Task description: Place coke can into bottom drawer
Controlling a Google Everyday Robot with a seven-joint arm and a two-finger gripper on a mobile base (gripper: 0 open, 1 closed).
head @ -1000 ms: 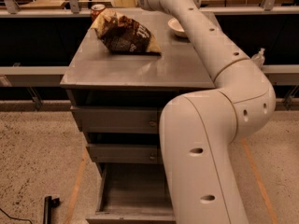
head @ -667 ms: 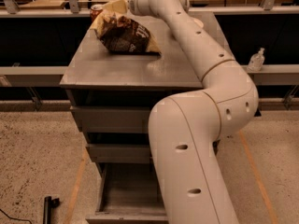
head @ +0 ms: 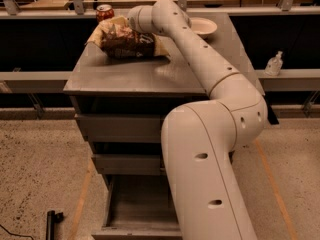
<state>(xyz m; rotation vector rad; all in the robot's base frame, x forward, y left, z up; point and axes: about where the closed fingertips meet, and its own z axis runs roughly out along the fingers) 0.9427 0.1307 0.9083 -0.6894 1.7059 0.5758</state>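
Swung left since the earlier frame, the arm brings its hand (head: 132, 20) over the chip bag (head: 127, 41), near the coke can (head: 104, 12) at the desk's (head: 150, 76) back-left corner (spread or pressed together, I cannot tell). The bottom drawer (head: 140, 209) stands pulled out.

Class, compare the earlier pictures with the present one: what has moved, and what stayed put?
The arm swung left across the cabinet top, its tip now at the chip bag near the coke can; the pincer is hidden there. Nothing visibly grasped. Bag got pushed and squashed; bowl and open bottom drawer stayed.
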